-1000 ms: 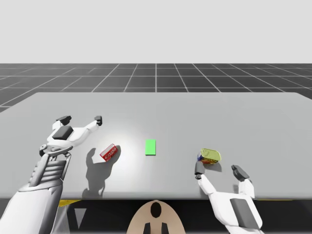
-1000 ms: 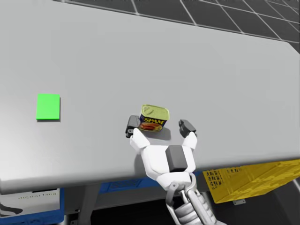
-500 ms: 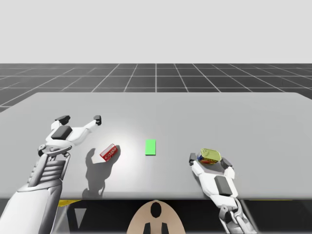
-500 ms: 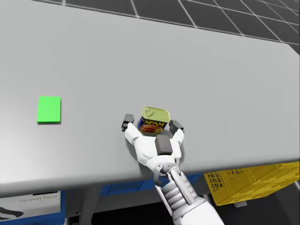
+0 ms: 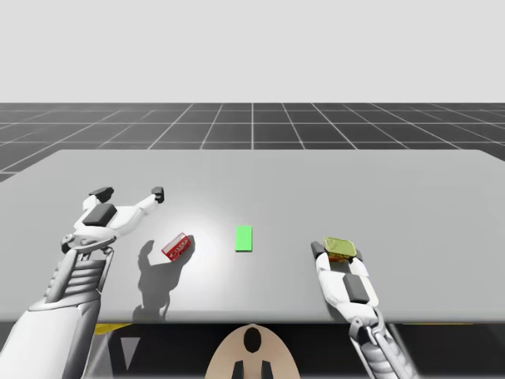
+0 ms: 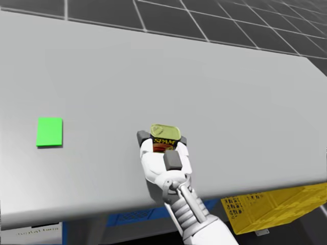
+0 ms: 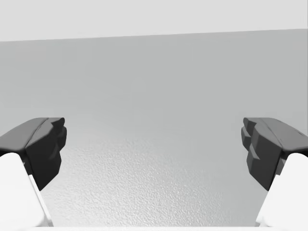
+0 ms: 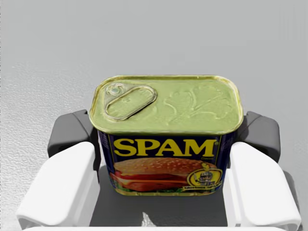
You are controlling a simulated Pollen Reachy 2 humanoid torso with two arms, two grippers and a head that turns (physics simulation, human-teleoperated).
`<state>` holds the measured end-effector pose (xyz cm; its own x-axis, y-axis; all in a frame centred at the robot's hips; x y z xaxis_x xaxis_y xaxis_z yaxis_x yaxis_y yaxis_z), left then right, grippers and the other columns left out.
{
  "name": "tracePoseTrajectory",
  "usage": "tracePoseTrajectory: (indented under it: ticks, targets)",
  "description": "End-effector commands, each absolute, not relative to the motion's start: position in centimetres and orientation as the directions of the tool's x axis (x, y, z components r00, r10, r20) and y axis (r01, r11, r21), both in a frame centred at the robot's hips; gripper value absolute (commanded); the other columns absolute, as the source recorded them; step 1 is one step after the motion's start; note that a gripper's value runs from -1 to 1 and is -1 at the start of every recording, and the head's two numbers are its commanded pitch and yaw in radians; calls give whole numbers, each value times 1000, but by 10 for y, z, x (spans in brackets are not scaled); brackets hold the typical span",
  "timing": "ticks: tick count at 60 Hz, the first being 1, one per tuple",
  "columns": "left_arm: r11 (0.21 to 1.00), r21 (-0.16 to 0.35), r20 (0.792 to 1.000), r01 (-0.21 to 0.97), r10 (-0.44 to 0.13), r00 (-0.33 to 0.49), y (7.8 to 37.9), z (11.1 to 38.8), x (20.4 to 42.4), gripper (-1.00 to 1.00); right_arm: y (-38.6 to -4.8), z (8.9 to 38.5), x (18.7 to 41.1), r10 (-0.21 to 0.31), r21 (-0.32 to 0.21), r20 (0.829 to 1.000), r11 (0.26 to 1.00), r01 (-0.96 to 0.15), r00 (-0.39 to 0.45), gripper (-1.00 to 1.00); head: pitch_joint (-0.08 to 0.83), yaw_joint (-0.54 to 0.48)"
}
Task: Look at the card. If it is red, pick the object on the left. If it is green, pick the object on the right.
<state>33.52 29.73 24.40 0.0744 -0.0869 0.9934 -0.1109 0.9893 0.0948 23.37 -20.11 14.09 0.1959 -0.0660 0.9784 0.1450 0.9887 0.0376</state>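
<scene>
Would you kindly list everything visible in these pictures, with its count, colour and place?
card: one, green, flat on the table's middle.
red box: one, red, lying on the table left of the card.
blue can: one, blue sides with a gold lid, rectangular, upright, right of the card.
table: one, grey.
crate: one, yellow, below the table's near edge.
left gripper: one, white with dark fingers, open, above the table beyond the red box.
right gripper: one, white with dark fingers, shut on the blue can.

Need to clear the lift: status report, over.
Right gripper shut on blue rectangular can. Left gripper open, holding nothing. Card green, so right pick is correct. Red box well clear, nothing blocking.
</scene>
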Motion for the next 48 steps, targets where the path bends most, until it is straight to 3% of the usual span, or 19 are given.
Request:
tracePoseTrajectory:
  ticks: [1, 9, 23, 35, 43, 48]
  targets:
    - [989, 95, 993, -111, -87, 75, 297, 244, 335, -1000, -190, 132, 231, -123, 87, 966, 983, 162, 228, 1000, 600, -400]
    - [989, 96, 993, -112, -88, 77, 297, 243, 336, -1000, -190, 131, 231, -120, 86, 967, 984, 158, 223, 1000, 458, -429]
    - [989, 94, 994, -113, -86, 74, 298, 244, 335, -1000, -189, 134, 229, -109, 80, 974, 985, 152, 197, 1000, 398, -473]
    - [989, 93, 994, -114, -85, 73, 299, 245, 335, -1000, -189, 155, 227, -113, 92, 982, 986, 143, 149, 1000, 350, -481]
    - [989, 89, 994, -117, -81, 70, 299, 245, 335, -1000, -186, 202, 217, -124, 115, 988, 989, 98, 88, 1000, 341, -490]
    - [989, 86, 995, -119, -79, 68, 300, 246, 335, -1000, -188, 258, 207, -121, 121, 993, 991, 59, -15, 1000, 337, -497]
